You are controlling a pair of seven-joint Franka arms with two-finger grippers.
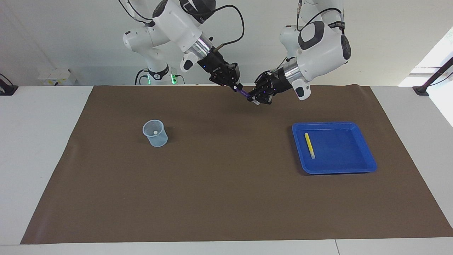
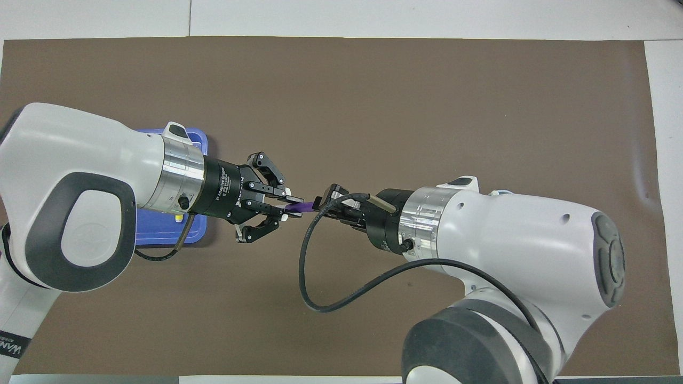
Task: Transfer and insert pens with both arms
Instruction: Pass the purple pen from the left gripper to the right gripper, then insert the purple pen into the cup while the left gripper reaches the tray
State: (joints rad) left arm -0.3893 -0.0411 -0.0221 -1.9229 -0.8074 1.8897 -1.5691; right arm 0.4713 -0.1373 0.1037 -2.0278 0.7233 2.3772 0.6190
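Purple pen (image 1: 244, 94) up in the air between both grippers, over the brown mat (image 1: 226, 198) near the middle of it. Left gripper (image 1: 253, 98) clamped on one end; right gripper (image 1: 236, 87) closed on the other, fingertips either side of the barrel. Handover stage, by the look of it. Best done by confirming a firm right-hand grip first, then releasing the left only once that holds, and backing the left straight off along the pen's axis to avoid twisting it. After that, a carry over to the cup (image 1: 155, 133) and an upright drop. Something pale already at the cup's bottom, too small to identify. Yellow pen (image 1: 309, 145) lying flat in the blue tray (image 1: 357, 164) toward the left arm's end. Mat spread over a white table (image 1: 39, 148); plain white wall (image 1: 70, 39) at the robots' end.
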